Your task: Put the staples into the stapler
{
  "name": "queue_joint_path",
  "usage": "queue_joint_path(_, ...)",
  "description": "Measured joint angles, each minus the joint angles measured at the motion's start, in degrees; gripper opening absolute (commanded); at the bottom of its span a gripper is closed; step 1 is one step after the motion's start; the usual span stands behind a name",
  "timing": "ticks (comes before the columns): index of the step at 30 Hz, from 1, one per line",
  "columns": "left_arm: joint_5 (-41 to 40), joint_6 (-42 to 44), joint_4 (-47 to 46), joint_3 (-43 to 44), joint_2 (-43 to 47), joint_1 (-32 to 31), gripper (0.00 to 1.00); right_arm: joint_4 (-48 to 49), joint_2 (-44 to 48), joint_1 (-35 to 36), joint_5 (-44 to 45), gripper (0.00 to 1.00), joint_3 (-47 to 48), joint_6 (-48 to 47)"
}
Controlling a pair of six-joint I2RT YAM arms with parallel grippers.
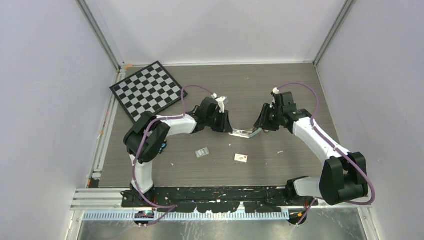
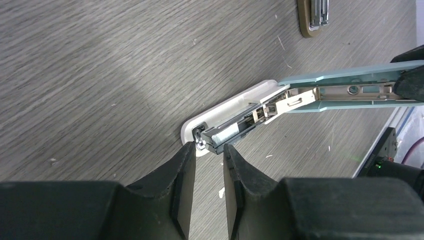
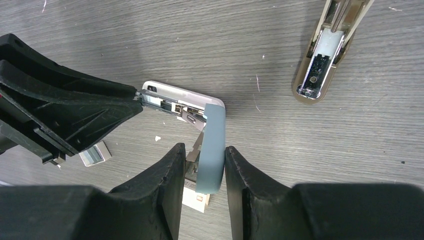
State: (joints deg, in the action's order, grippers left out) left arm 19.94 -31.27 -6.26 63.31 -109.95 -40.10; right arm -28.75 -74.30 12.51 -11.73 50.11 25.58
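Saw stapler at mid-table, hinged wide open: white base flat on wood, pale teal top swung back away from it, silver inner channel exposed over base, beige underside of top showing. Saw staples as small grey ribbed strip, flat on table, apart from stapler, toward near-left

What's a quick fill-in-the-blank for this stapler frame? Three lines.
1. The stapler is hinged ____, teal top angled away from its white base.
2. The teal top is clamped by the ____.
3. The checkerboard lies in the table's far ____ corner.
Missing: open; right gripper; left.
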Motion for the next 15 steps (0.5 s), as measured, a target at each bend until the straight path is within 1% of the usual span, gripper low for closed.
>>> queue_joint_path(5, 1.0, -0.5, -1.5, 0.1, -0.6, 0.0, 0.24, 0.0, -0.3, 0.0, -0.2, 0.36, 0.2, 0.0)
queue_joint_path(15, 2.2, -2.1, -2.3, 0.1, -1.6, 0.1, 0.14, -0.5, -2.7, 0.2, -0.1, 0.35, 2.7, 0.2)
